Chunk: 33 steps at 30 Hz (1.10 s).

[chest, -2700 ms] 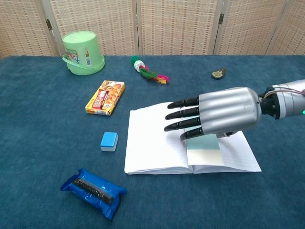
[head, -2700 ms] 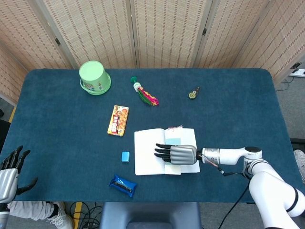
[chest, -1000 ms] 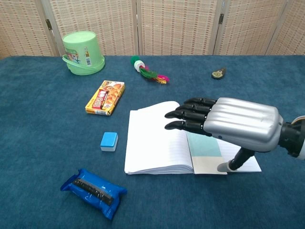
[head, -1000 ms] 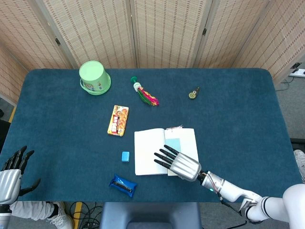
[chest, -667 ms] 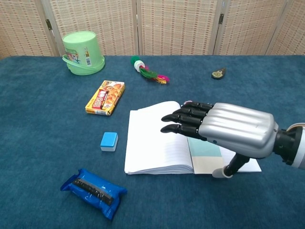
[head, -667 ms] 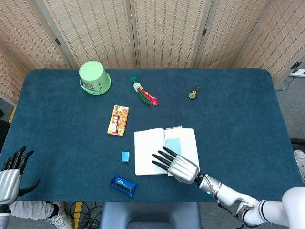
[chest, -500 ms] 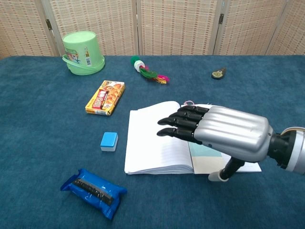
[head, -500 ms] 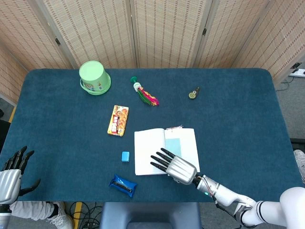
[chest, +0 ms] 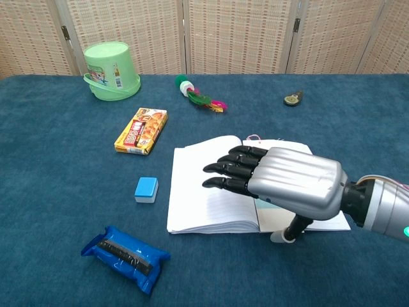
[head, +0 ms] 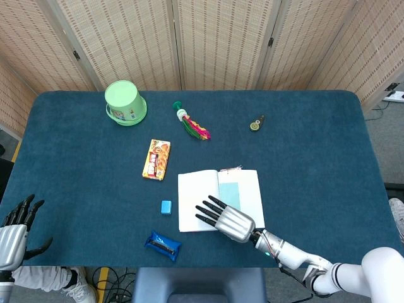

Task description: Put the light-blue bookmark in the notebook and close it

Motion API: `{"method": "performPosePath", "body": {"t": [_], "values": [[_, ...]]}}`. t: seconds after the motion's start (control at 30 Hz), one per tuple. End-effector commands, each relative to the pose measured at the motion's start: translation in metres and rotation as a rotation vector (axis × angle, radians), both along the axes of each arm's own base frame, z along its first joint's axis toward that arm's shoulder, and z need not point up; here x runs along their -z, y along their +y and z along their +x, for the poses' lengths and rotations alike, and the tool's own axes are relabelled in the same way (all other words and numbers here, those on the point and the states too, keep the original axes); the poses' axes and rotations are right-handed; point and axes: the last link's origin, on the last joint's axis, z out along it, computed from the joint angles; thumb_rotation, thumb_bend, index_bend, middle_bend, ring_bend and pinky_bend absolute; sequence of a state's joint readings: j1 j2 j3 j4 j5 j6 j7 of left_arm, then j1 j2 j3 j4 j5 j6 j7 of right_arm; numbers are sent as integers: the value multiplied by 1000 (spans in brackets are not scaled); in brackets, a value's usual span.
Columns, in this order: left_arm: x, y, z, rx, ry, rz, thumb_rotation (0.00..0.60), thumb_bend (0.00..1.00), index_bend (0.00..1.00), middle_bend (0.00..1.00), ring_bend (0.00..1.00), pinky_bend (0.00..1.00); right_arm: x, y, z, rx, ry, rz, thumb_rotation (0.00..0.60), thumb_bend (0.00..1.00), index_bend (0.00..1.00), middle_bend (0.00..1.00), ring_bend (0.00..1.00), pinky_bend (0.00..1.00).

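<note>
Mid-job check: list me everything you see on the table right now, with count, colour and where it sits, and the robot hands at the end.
notebook: 1, white pages, lying open at the near centre of the table
bookmark: 1, light blue, lying on the notebook's right page
bucket: 1, light green, upside down at the far left
snack box: 1, orange and yellow, left of the notebook
small block: 1, light blue, just left of the notebook
wrapped packet: 1, dark blue, near edge
feathered toy: 1, green, white and pink, far centre
small round object: 1, brass-coloured, far right of centre
table: 1, dark blue cloth
left robot hand: 1, silver and black, open, off the near left corner
right robot hand: 1, silver and black, open, fingers over the notebook's near edge
</note>
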<state>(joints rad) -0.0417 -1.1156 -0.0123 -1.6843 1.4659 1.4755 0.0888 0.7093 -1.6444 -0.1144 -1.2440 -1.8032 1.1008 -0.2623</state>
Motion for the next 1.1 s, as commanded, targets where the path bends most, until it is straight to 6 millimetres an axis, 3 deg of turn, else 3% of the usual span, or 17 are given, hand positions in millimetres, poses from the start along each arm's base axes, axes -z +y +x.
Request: {"method": "performPosePath", "body": {"t": [0.03,0.6,0.97,1.1], "values": [[0,0,0,-2,0,0,600,272,124,0,77,169,1,-3,2,-8,6,-3,600,0,0,0,0,0],[0,0,-5,-15,1,0,600,272,124,0,77,170,2,-6,7,-54,24,-2,600,0,0,0,0,0],[-3,2,-4,-6,5,11,600,272,124,0,77,170,-44,-12,7,-42,-39,-63,600,3,0,0,0,0],[-2,3,-1,10,5,12,600,272,124,0,77,170,-60,-18,1,4,-48,-101,600,155,0,0,0,0]]}}
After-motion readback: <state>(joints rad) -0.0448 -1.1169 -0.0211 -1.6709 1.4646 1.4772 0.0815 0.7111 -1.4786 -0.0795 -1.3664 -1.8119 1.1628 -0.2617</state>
